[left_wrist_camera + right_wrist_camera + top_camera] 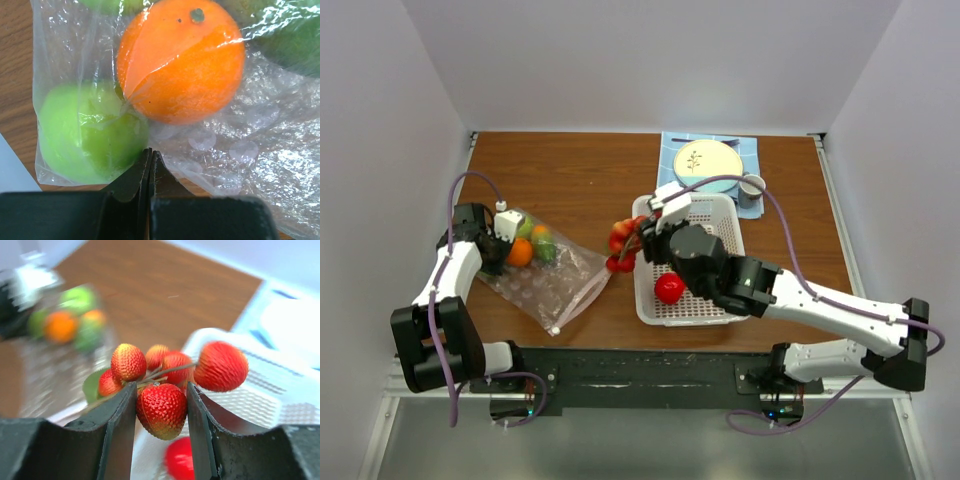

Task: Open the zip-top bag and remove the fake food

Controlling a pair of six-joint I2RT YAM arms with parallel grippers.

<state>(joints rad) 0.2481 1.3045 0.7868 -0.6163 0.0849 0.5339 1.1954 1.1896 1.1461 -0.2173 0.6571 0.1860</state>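
The zip-top bag (555, 285) lies on the table at the left, its open zipper end toward the basket. An orange (520, 253) and green fruits (545, 250) sit in its far-left end. My left gripper (492, 250) is at that end. In the left wrist view its fingertips (150, 152) are shut on the bag's plastic edge, just below the orange (182, 62) and a green fruit (85, 132). My right gripper (625, 245) is shut on a bunch of red strawberries (162, 407) and holds it over the left rim of the white basket (720, 215). A red round fruit (669, 288) lies in the basket.
A plate (707, 160) on a blue mat (752, 150) and a cup (752, 186) stand behind the basket at the back right. White walls close in the table on three sides.
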